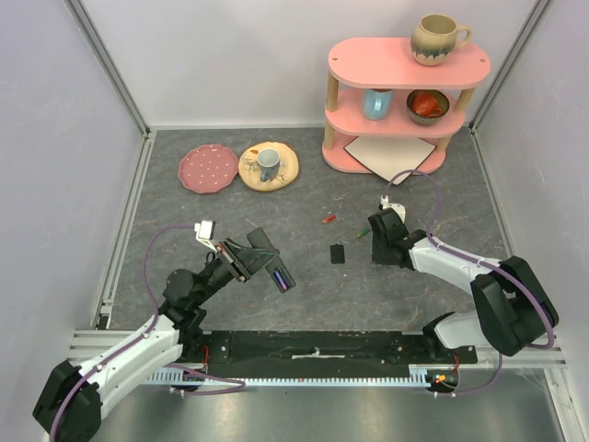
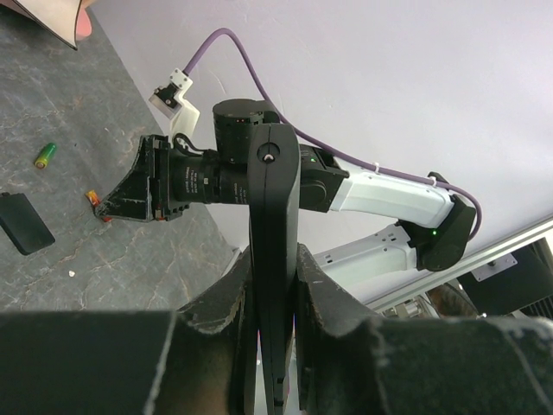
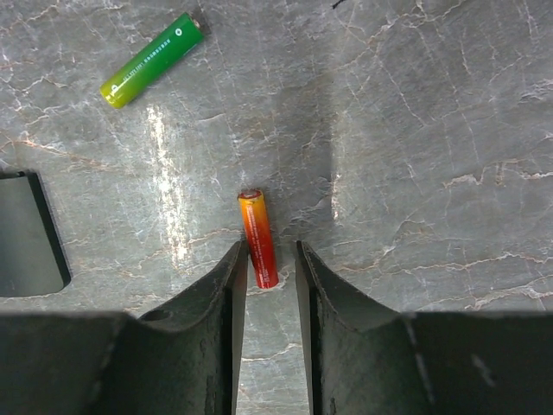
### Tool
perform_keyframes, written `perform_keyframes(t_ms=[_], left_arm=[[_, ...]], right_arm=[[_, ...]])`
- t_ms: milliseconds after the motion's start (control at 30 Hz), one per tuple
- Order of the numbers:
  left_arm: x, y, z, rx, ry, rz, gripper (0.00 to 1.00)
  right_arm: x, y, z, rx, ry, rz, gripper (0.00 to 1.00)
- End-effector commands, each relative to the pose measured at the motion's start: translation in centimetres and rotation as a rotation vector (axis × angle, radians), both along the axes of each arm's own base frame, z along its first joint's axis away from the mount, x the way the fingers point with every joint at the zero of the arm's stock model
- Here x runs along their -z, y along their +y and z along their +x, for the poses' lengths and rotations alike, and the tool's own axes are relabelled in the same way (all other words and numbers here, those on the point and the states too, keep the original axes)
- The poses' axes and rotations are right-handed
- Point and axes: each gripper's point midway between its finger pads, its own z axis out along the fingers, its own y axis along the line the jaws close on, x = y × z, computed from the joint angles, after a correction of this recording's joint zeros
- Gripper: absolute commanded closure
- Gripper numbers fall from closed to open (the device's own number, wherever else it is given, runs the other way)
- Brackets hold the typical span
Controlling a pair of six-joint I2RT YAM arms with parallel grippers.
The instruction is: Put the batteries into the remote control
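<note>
My left gripper (image 2: 274, 255) is shut on the remote control (image 2: 273, 190), a slim black bar held edge-on above the table. In the top view the remote control (image 1: 269, 259) points right of the left gripper (image 1: 241, 260), and a blue battery (image 1: 282, 279) shows in its open bay. My right gripper (image 3: 268, 251) is low over the table, open. An orange-red battery (image 3: 257, 233) lies between its fingertips, against the left finger and clear of the right one. A green battery (image 3: 152, 59) lies further ahead on the left.
A small black cover (image 1: 338, 253) lies flat left of the right gripper (image 1: 377, 230). Another red battery (image 1: 328, 219) lies beyond it. Two plates, one with a mug (image 1: 268, 162), sit at the back left. A pink shelf (image 1: 405, 110) with cups stands at the back right.
</note>
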Motion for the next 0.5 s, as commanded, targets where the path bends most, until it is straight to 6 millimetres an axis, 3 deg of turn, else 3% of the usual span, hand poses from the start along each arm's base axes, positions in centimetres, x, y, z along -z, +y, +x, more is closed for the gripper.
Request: perform_keyframes(t_ms=[0,467], left_arm=[[3.97,0.25,-0.63,0.006,0.023,0.058,0.98],[4.02,0.19,-0.59,0.008,0.027,0.059,0.98]], right_arm=[[0.57,0.30,-0.40,-0.014,0.012,0.027,0.65],[0.73,0.95,-1.03,-0.054,0.027,0.061,0.78]])
